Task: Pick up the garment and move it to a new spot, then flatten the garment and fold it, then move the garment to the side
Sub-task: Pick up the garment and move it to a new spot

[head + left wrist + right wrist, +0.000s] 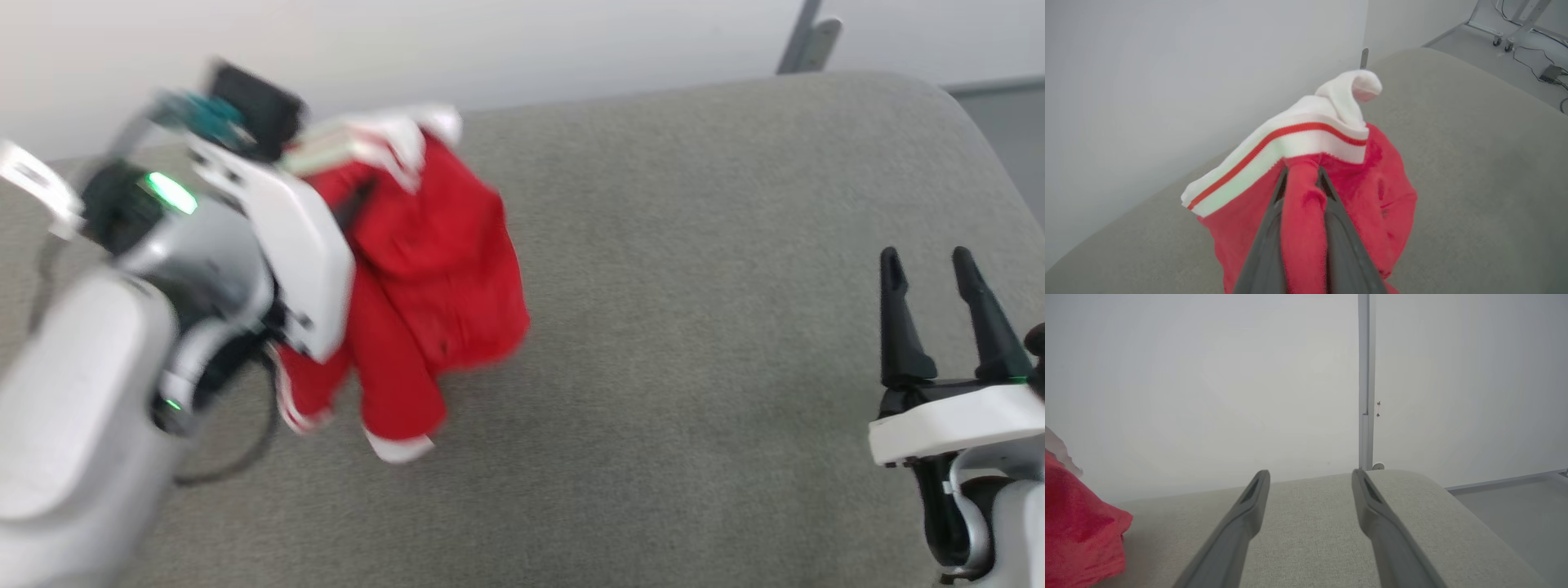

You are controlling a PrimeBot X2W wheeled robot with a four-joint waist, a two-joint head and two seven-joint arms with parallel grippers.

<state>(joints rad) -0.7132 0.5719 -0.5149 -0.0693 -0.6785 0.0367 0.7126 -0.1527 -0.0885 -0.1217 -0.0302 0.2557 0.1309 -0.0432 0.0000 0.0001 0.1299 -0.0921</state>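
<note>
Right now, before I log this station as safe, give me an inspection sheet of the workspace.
Surface: grey woven-fabric padded top with a rounded far corner.
Job's things: red soft-cloth T-shirt with white, red-striped trim, bunched and hanging from the left gripper; whether its lower end touches the surface is unclear.
Clutter: nothing seen.
Grippers: left gripper shut on a fold of the T-shirt; right gripper open, holding nothing, apart from the shirt.
Cables: black cable loop by the left arm; thin dark cables on the floor.
Surroundings: pale wall, grey upright post, grey floor, castored metal frame.
</note>
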